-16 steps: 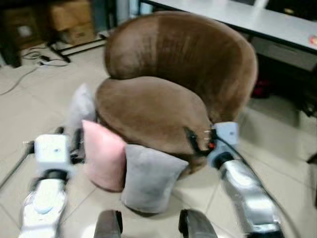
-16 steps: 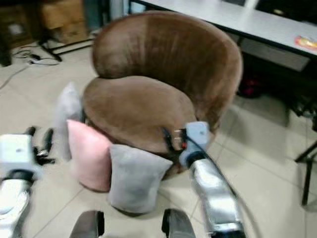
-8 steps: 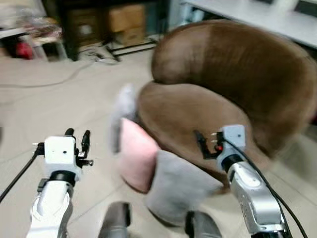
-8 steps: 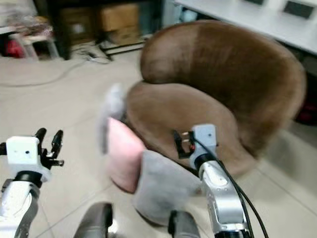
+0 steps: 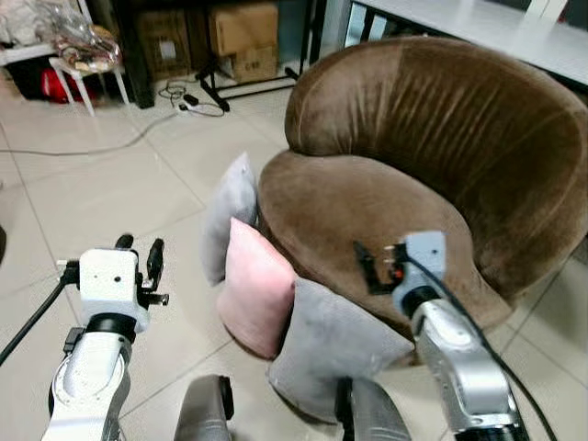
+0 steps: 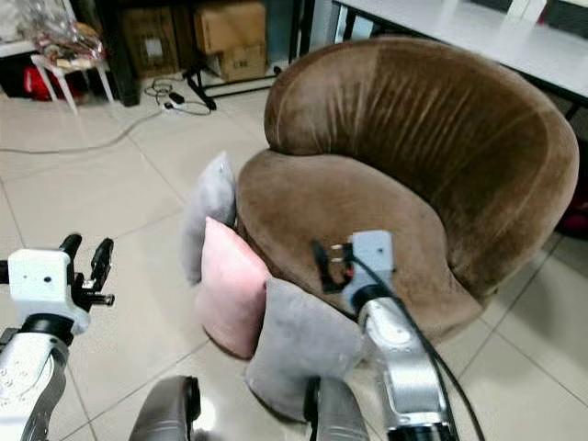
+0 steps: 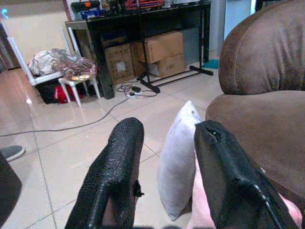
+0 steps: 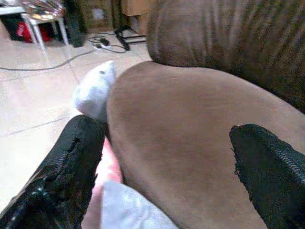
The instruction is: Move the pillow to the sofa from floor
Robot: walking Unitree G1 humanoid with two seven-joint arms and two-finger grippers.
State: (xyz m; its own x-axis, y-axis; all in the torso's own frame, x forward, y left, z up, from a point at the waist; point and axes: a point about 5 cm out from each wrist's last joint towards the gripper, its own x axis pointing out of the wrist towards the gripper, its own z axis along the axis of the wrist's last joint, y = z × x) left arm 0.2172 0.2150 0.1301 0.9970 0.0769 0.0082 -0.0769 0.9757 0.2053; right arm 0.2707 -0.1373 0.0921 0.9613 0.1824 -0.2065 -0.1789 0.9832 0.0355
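Note:
Three pillows lean on the floor against the front left of the brown round sofa point(image 5: 367, 197): a grey pillow point(image 5: 230, 216) farthest, a pink pillow point(image 5: 257, 289) in the middle, and a second grey pillow point(image 5: 331, 344) nearest me. My left gripper point(image 5: 140, 250) hangs open above the tiles to the left of the pink pillow, holding nothing. In the left wrist view its fingers point(image 7: 116, 176) frame the far grey pillow point(image 7: 178, 157). My right gripper point(image 5: 366, 268) is wide open over the seat's front edge, above the near grey pillow, with the seat point(image 8: 190, 124) between its fingers.
Cardboard boxes point(image 5: 243, 28) sit under a dark shelf at the back. A cable point(image 5: 110, 147) runs across the tiles. A white stool point(image 5: 83, 55) piled with things stands at the back left. A white table point(image 5: 478, 23) is behind the sofa. Open tile floor point(image 5: 92, 197) lies to the left.
The whole view has swung and sharpened, so the camera moved; the sofa now sits more to the right. Both grippers have shifted, and the pillows have not moved.

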